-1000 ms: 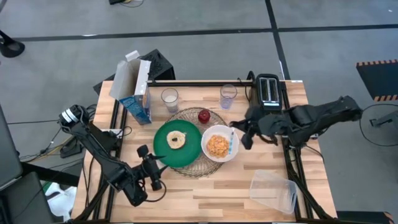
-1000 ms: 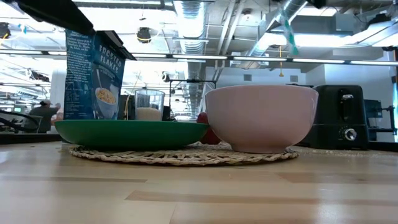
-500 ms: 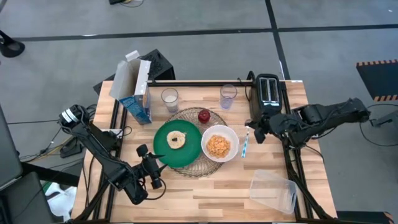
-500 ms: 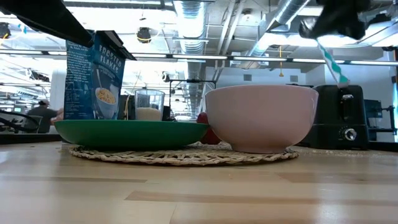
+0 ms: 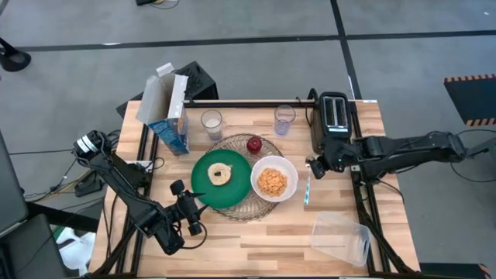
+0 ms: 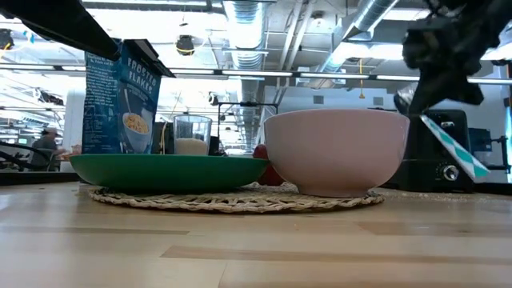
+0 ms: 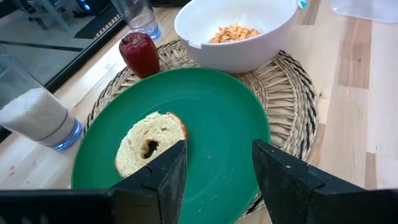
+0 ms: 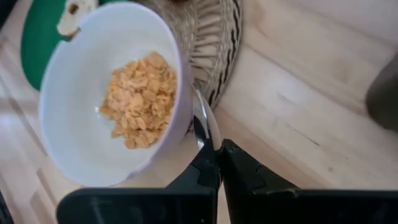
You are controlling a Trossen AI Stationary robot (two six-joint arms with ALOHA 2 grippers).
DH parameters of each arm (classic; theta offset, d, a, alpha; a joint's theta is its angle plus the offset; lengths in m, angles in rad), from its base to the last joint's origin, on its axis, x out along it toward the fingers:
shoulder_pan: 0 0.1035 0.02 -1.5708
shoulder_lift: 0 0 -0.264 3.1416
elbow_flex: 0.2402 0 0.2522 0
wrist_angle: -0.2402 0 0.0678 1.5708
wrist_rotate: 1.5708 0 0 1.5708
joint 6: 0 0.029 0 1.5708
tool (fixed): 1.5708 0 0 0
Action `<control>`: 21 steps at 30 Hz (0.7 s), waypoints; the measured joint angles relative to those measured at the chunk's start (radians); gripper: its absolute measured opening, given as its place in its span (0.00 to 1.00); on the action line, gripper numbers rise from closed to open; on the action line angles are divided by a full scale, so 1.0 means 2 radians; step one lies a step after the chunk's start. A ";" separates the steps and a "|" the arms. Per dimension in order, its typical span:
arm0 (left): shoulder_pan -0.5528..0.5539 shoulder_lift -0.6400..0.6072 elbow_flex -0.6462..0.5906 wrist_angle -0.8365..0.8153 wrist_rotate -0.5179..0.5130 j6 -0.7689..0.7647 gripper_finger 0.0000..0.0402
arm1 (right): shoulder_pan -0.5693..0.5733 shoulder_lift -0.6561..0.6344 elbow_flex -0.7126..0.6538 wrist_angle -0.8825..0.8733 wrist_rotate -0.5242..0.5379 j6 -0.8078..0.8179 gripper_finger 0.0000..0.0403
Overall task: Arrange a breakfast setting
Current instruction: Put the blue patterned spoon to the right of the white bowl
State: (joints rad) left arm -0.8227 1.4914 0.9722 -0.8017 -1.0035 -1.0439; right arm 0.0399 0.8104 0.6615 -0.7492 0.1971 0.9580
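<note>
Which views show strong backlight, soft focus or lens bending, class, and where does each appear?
Low view: bright ceiling lights backlight the right hand, leaving it a dark outline; the near table is soft. Right wrist view: the white bowl looks stretched and the spoon soft. High view: even light, faint shadows.

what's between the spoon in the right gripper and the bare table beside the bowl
Nothing visible. The right gripper holds the blue-handled spoon just right of the white bowl, over bare table. The clear plastic tub lies nearer the front edge, apart from it.
</note>
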 joint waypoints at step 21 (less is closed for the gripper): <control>0.000 0.000 0.000 0.000 0.002 0.004 0.43 | -0.087 0.023 -0.140 0.171 -0.117 -0.013 0.07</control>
State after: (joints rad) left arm -0.8223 1.4914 0.9722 -0.8009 -0.9995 -1.0363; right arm -0.1338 0.8558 0.3815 -0.4065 -0.0360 0.9325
